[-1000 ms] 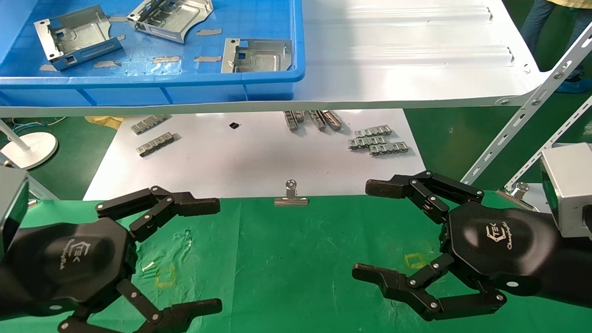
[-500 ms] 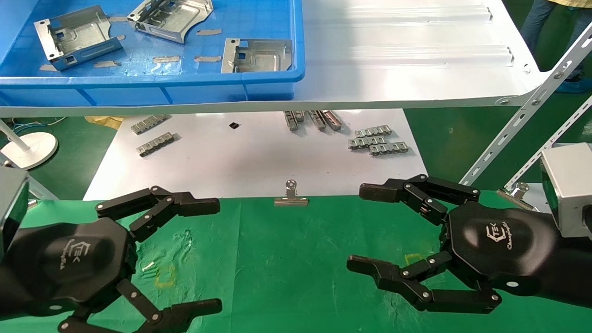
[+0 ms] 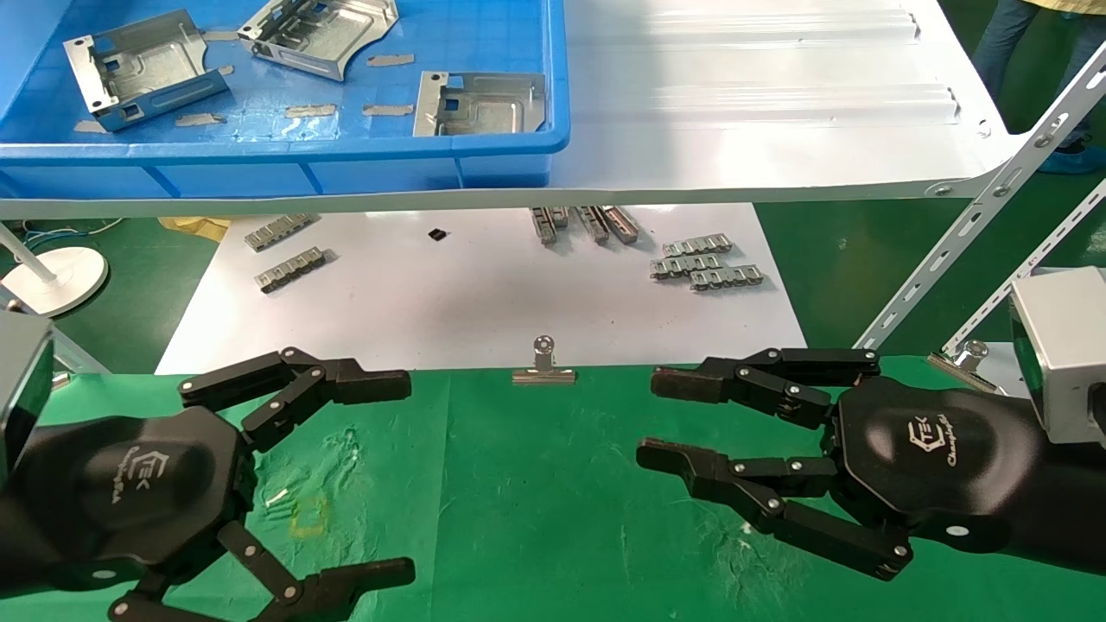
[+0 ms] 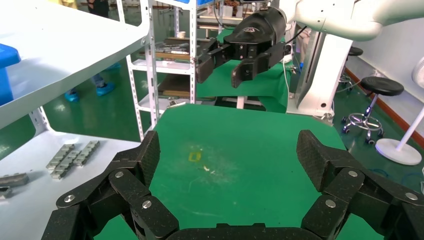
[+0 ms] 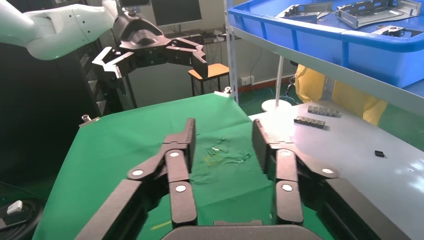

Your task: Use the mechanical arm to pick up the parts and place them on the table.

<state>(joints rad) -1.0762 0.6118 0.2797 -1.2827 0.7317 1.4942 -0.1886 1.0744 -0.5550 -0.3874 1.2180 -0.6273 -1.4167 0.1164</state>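
Green wrinkled cloth covers the desk (image 3: 536, 484), where both hands hover with nothing in them. Behind it a white shelf board (image 3: 760, 112) carries a blue tray (image 3: 510, 147) holding three silver parts (image 3: 481, 104), well apart from either hand. The left end effector (image 3: 380, 471) sits low at the desk's left with its fingers spread wide. The right end effector (image 3: 661, 419) hangs over the right side, its fingers drawn to a narrow gap around empty air. A silver binder clip (image 3: 543, 367) grips the cloth's far edge between them.
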